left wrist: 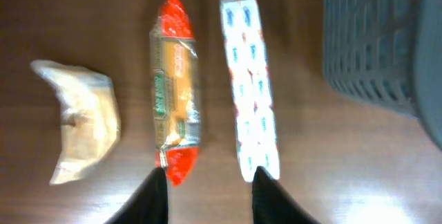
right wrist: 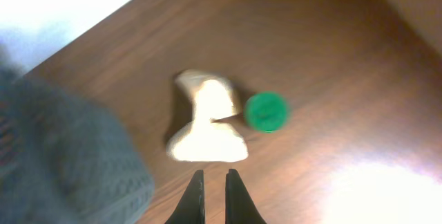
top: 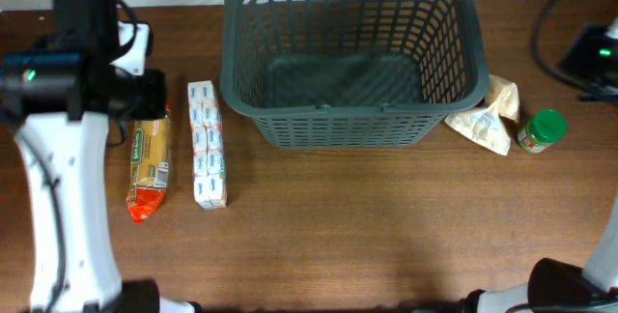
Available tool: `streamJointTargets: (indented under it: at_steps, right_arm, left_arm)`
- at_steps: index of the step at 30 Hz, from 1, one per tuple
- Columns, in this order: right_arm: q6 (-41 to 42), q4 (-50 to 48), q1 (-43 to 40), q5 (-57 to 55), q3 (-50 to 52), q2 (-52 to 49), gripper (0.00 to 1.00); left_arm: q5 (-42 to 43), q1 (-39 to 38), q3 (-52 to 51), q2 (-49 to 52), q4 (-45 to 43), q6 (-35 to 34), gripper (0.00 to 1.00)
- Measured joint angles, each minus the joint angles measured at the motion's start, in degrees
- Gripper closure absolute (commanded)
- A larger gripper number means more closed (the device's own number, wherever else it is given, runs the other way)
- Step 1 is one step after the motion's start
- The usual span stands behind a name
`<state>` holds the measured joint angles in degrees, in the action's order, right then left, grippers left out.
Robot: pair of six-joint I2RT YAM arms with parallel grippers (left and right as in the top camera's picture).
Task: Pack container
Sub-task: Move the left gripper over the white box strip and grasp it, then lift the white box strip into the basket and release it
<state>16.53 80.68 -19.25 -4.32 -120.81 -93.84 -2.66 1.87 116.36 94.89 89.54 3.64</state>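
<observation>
Dark brown wood-grain table [top: 348,245] fills every view. On the robot's left two long packs lie side by side, near but apart: an orange snack packet with red crimped ends [top: 150,165] and a white pack printed in blue [top: 207,145]. The white one lies just beside the left wall of the large dark grey slotted plastic basket [top: 352,125]. The left wrist view shows a crumpled beige wrapper [left wrist: 83,128] on the orange packet's other side. At the basket's near right corner lies a second crumpled cream wrapper [top: 488,117], with a small green-lidded jar [top: 541,131] just beside it.

The basket stands upright at the far middle of the table, mouth upward, its long axis running left to right, crosswise to the two packs.

The left gripper [left wrist: 209,175] hangs partly open above the packs' ends, gripping nothing. The right gripper [right wrist: 215,182] hovers over bare wood near the cream wrapper, fingers drawn almost together with only a slit between them, nothing held.
</observation>
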Motion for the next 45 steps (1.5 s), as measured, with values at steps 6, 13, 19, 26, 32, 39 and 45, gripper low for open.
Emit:
streamJointTargets:
  at_steps: [6,13,19,26,32,39,45]
  right_arm:
    - [0.2,0.1,-7.0,-0.4,0.0,0.0,0.01]
    - [0.0,0.1,-7.8,-0.4,0.0,0.0,0.01]
    - [0.0,0.1,-7.8,-0.4,0.0,0.0,0.01]
    - [0.0,0.1,-7.8,-0.4,0.0,0.0,0.01]
    - [0.0,0.1,-7.8,-0.4,0.0,-0.1,0.01]
    - [0.0,0.1,-7.8,-0.4,0.0,-0.1,0.01]
    - [0.0,0.2,-7.8,-0.4,0.0,-0.1,0.01]
  left_arm:
    - [1.7,0.0,0.0,10.4,0.7,1.4,0.00]
    - [2.1,0.0,0.0,24.4,2.8,1.5,0.00]
    - [2.1,0.0,0.0,35.5,-1.6,1.4,0.04]
    - [2.7,0.0,-0.7,40.7,-5.6,1.3,0.05]
    - [3.6,0.0,-1.8,40.7,-7.9,1.3,0.98]
    - [4.2,0.0,-1.3,40.7,-6.0,1.5,0.98]
    - [3.7,0.1,6.4,40.8,4.0,1.0,0.98]
